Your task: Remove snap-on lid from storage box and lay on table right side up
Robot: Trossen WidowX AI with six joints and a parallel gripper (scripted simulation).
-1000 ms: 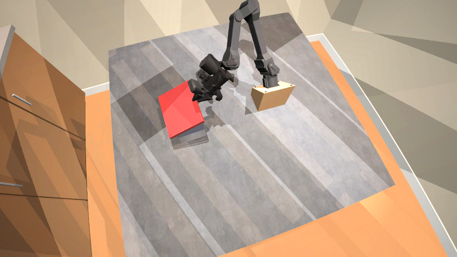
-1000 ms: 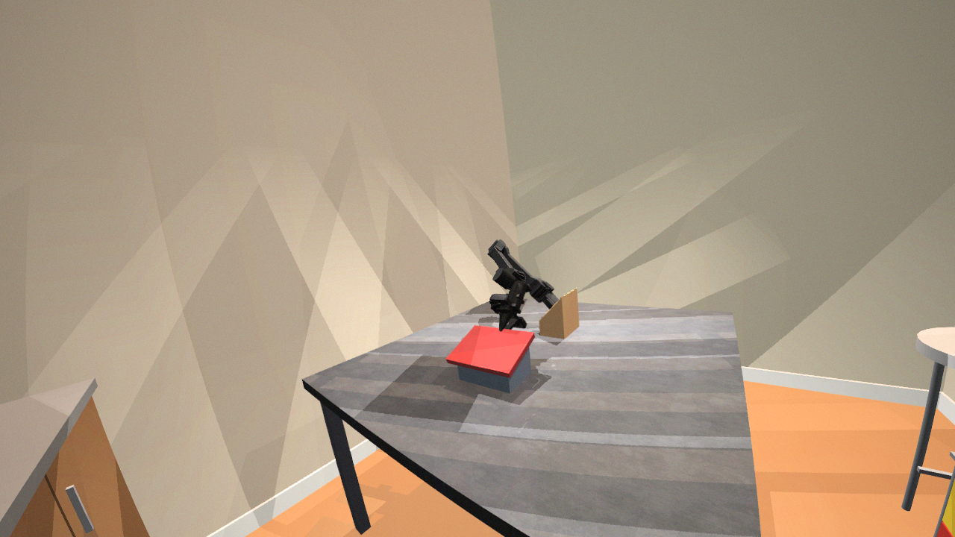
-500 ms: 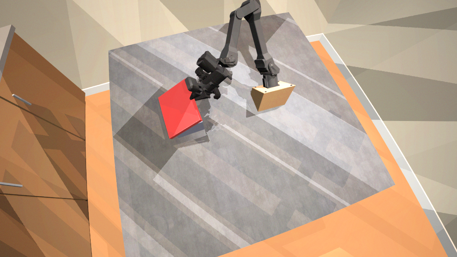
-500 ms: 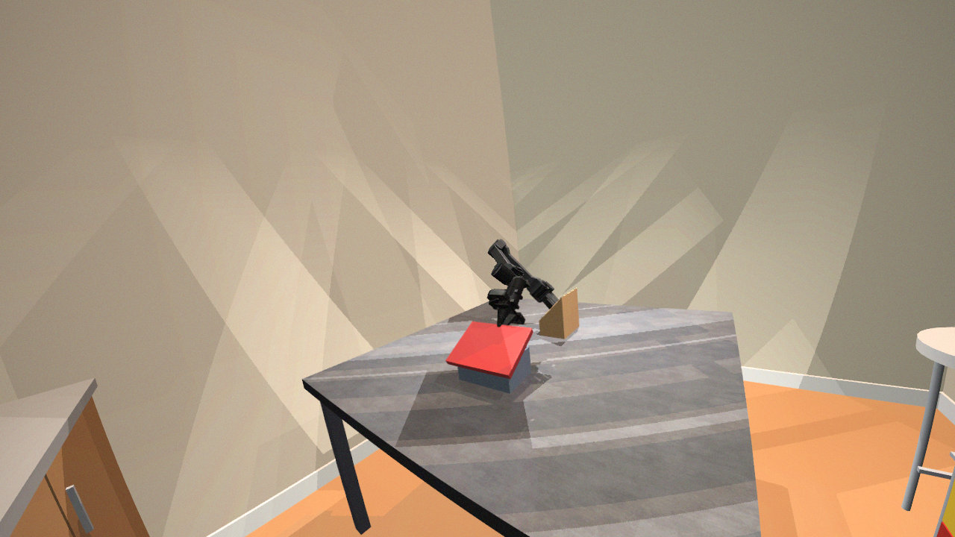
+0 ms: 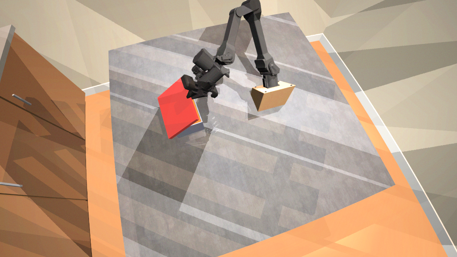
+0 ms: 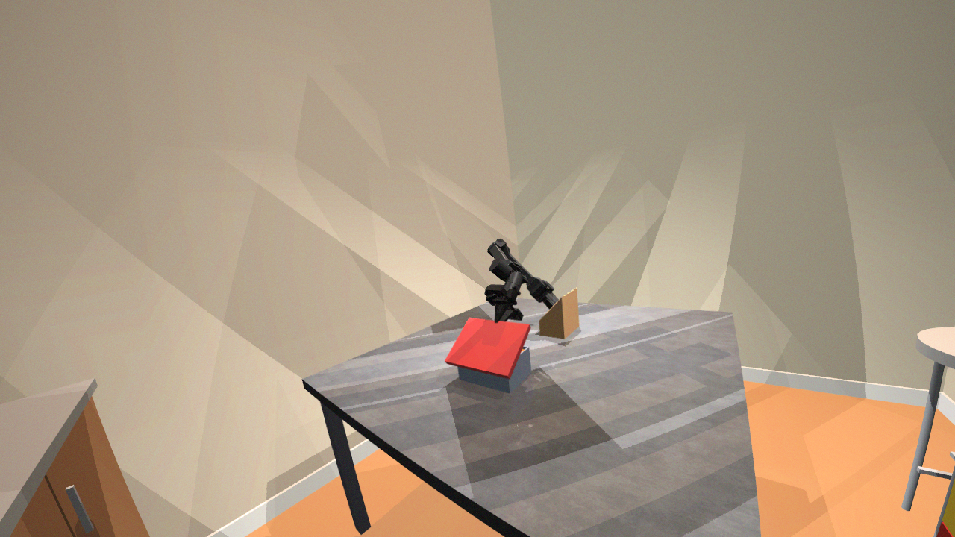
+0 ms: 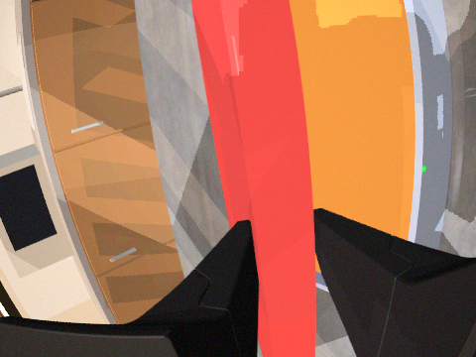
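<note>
The red lid (image 5: 179,111) (image 6: 490,347) (image 7: 278,149) is tilted over the storage box, its edge near the arm raised and its far edge low. The box (image 5: 192,128) (image 6: 483,379) (image 7: 432,124) is blue-grey and stands on the table; its orange inside shows in the wrist view under the raised edge. My gripper (image 7: 281,227) (image 5: 189,95) (image 6: 497,320) is shut on the lid's raised edge, one finger on each side of it. The lid's far edge still touches the box.
The arm's tan wedge-shaped base (image 5: 274,99) (image 6: 568,317) stands on the grey table (image 5: 242,179) (image 6: 654,400), to the right of the box in the top view. A brown cabinet (image 5: 48,127) (image 7: 109,164) stands beyond the table's left edge. A round stool (image 6: 938,340) is off to the right in the exterior view.
</note>
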